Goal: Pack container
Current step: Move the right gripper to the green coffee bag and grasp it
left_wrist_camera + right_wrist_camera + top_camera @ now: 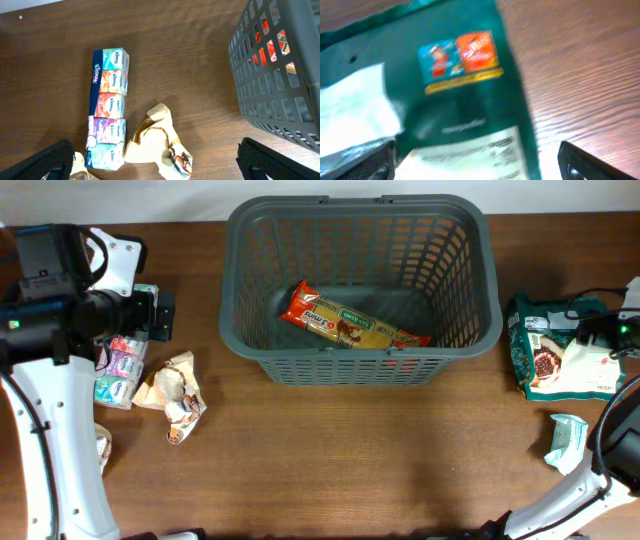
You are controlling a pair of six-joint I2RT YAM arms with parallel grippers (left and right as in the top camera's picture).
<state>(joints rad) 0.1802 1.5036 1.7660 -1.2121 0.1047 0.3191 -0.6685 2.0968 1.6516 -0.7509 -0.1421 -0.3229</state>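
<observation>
The dark grey slotted basket [360, 285] stands at the back middle of the table and holds one orange-and-yellow snack packet [352, 325]. Its lattice side shows in the left wrist view [280, 75]. My left gripper [157, 162] is open above a crumpled beige wrapper [155, 145] next to a Kleenex tissue multipack [107, 105], left of the basket. My right gripper [480, 167] is open, close over a dark green packet [450, 90] with a white label, right of the basket [560, 355].
A pale blue-white packet [566, 442] lies near the front right. Another beige wrapper [102, 445] lies at the front left by my left arm. Bare wood lies in front of the basket.
</observation>
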